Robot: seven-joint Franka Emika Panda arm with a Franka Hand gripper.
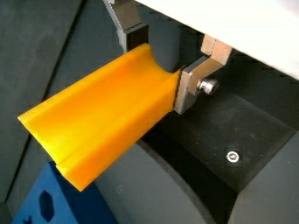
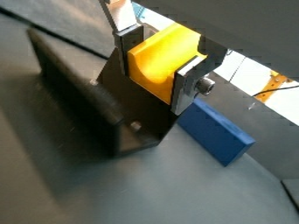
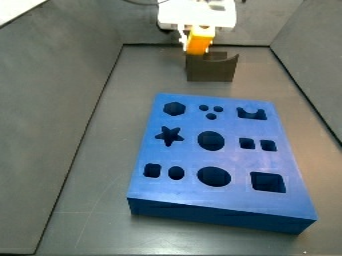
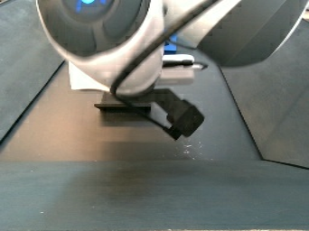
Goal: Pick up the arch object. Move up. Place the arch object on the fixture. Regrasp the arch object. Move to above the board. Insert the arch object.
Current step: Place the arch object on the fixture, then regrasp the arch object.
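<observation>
The yellow-orange arch object (image 1: pixel 100 109) sits between the two silver fingers of my gripper (image 1: pixel 160 59), which is shut on it. Its curved notch shows in both wrist views, also on the arch object (image 2: pixel 158 57) in my gripper (image 2: pixel 159 63). In a side view my gripper (image 3: pixel 198 30) hangs at the far end of the floor with the arch object (image 3: pixel 198 42) right over the dark fixture (image 3: pixel 210 67). I cannot tell whether they touch. The fixture's upright (image 2: pixel 82 83) stands beside the fingers. The blue board (image 3: pixel 214 150) with its shaped cut-outs lies nearer the front.
The fixture's base plate (image 1: pixel 251 131) with a screw (image 1: pixel 232 157) lies under the gripper. A corner of the board (image 1: pixel 52 197) and its edge (image 2: pixel 216 127) show close by. Grey walls enclose the floor. The arm's body (image 4: pixel 108 36) blocks the upper part of a side view.
</observation>
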